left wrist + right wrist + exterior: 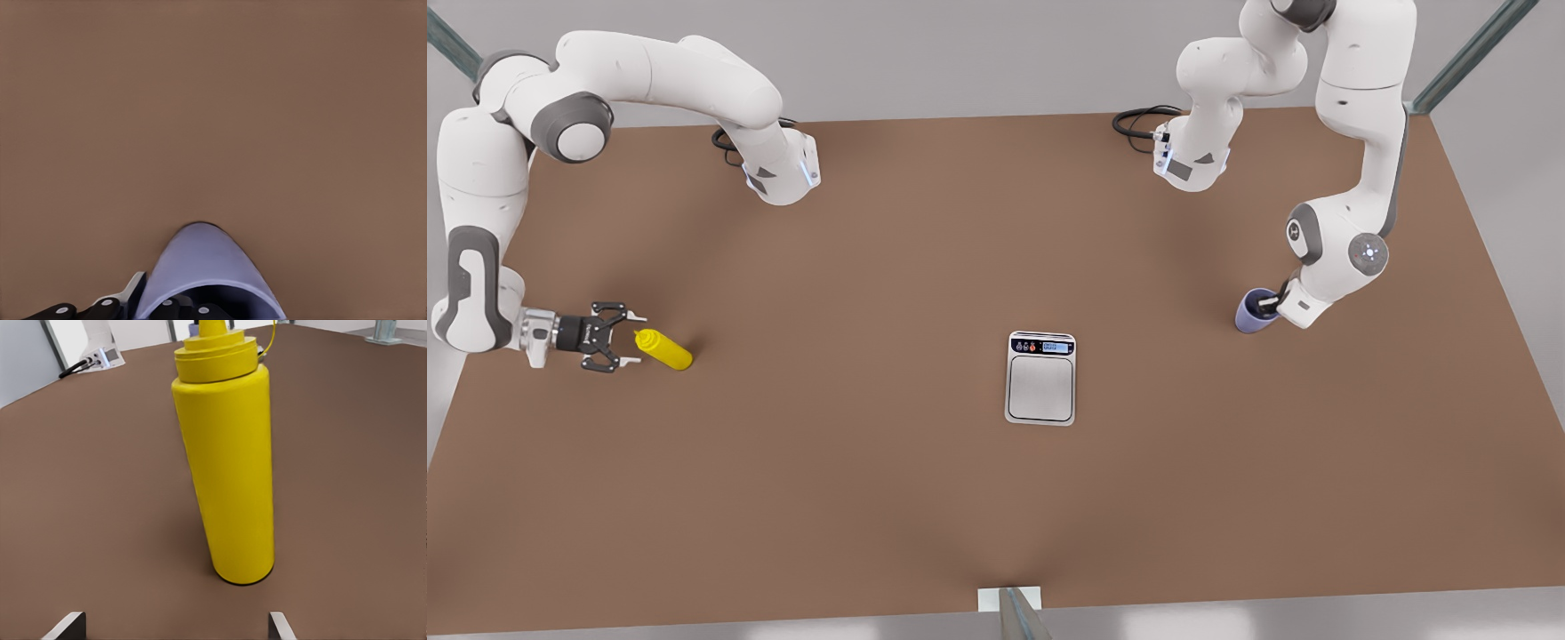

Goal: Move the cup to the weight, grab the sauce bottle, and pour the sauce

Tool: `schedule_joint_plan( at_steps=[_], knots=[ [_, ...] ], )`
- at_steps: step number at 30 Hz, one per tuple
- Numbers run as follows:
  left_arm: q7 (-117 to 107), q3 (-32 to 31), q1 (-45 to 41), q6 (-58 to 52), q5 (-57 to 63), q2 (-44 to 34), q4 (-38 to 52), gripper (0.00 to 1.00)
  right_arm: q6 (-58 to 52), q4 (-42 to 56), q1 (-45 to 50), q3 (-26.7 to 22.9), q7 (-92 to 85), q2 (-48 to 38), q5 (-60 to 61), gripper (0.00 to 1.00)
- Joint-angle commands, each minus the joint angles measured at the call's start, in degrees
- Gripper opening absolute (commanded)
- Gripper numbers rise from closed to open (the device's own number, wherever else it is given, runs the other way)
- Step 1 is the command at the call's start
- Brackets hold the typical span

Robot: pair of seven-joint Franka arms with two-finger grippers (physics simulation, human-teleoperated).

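Hidden or cut off: in the left wrist view the cup point(203, 267) is cropped at the picture's edge, so its base and most of its dark inside cannot be seen; in the right wrist view the nozzle tip of the sauce bottle point(227, 453) runs out of the picture.
Weight point(1040, 378): lies flat near the middle of the table, nearest the camera of the three things, display strip on its far side, plate bare, well apart from cup and bottle.
Sauce bottle point(663, 348): stands upright at the front view's left, just in front of the right gripper.
Right gripper point(633, 339): low over the table, fingers spread wide with the bottle just ahead of the tips, not touching it as far as can be seen.
Cup point(1254, 310): stands at the front view's right, rim up.
Left gripper point(1272, 307): at the cup's rim; the fingers are closed on the wall.
Table point(871, 498): plain brown, matte.
Room: pale grey walls and metal frame struts point(1472, 53) at the far corners.
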Motion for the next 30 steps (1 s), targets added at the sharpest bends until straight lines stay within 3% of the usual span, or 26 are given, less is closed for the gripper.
schedule_joint_plan(
  at_steps=[1,19,23,30],
  knots=[
    [0.0,0.0,0.0,0.0,0.1,0.0,0.1,0.21,0.0,0.0,0.0,0.0,0.0,0.0,0.2,1.0],
    [-1.0,-1.6,-2.6,-0.4,-0.9,-1.4,3.9,0.21,-0.5,-1.3,1.6,3.1,-0.4,2.1,3.4,1.0],
    [-1.1,-6.3,-2.8,-1.0,-5.7,0.5,7.7,0.21,-0.5,-1.6,1.7,3.9,-0.4,2.1,4.5,1.0],
    [-18.0,-8.4,-17.3,-5.1,-12.0,8.3,20.6,0.21,-0.5,-1.8,1.7,4.6,-0.4,2.1,4.6,1.0]
  ],
)
